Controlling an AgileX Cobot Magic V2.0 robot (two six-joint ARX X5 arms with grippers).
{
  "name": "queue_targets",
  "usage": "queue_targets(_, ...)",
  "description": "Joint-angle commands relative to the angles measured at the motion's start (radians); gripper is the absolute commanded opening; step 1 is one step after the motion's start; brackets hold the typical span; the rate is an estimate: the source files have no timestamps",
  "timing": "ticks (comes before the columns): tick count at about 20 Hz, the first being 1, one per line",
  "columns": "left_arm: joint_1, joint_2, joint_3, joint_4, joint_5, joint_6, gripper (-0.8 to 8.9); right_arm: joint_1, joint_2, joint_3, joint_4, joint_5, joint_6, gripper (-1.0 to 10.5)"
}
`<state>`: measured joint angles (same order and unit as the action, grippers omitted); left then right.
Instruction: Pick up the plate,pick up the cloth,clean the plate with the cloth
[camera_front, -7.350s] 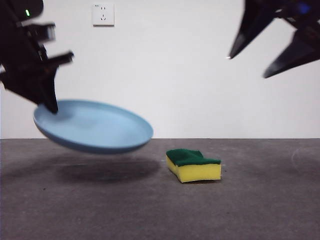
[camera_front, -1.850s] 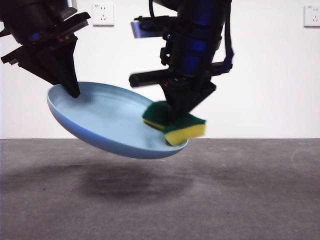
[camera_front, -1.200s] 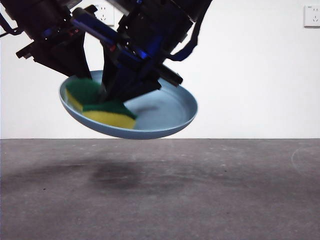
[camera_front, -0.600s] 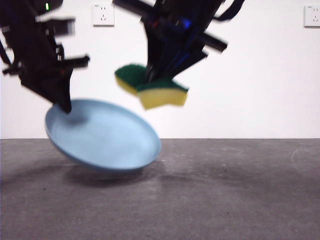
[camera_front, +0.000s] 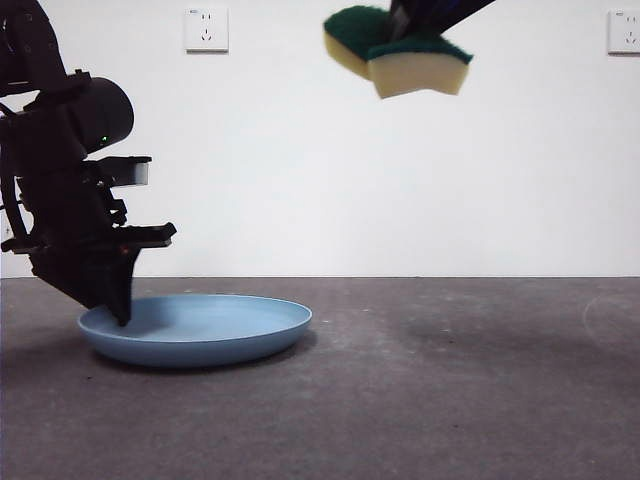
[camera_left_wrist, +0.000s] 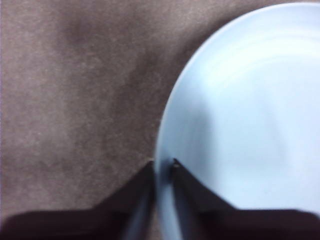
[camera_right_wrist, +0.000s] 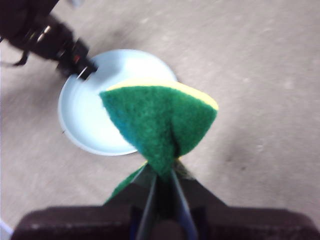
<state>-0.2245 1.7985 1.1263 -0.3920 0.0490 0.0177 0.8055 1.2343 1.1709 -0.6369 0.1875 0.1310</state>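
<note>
Light-blue and matte, the plate (camera_front: 196, 330) lies flat on the grey table (camera_front: 450, 400), low and toward one side in the front view, with its rim between the two opening black jaws of the left gripper (camera_left_wrist: 162, 167); the left wrist view shows one jaw outside the rim and one just inside it, close to the thin edge. In the front view this gripper (camera_front: 118, 312) reaches down from a dark arm at the side edge, its tip at the plate's near rim. The edge grip suits a shallow dish, whose raised rim offers the only purchase for narrow jaws. The cloth (camera_front: 397, 52), a yellow sponge with a green scouring face, hangs high above the table, well apart from the plate and not over it. The right gripper (camera_right_wrist: 162, 172) clamps it from above, jaws squeezed into the foam so that the green layer folds and bulges around them; the firm pinch probably serves to keep the soft body from slipping during rubbing. In the right wrist view the plate (camera_right_wrist: 95, 115) lies beyond the sponge (camera_right_wrist: 160, 122) on the table. A white wall socket (camera_front: 206, 29) marks the background. Judged from this arrangement, sponge and plate are parted and no wiping contact exists.
</note>
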Motion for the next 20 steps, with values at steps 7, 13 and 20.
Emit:
queue_targets(7,-0.018,-0.06,-0.005,-0.089,0.093,-0.066,4.09,-0.106,0.038,-0.005,0.005,0.0,-0.001,-0.2)
queue_targets(13,-0.078,-0.316,-0.006,-0.111,0.136,-0.078,4.09,-0.174,0.186,-0.005,0.034,-0.032,-0.001,-0.2)
queue_targets(20,-0.101,-0.603,-0.073,-0.109,0.087,-0.079,4.07,-0.248,0.372,-0.005,0.122,-0.164,-0.002,-0.2)
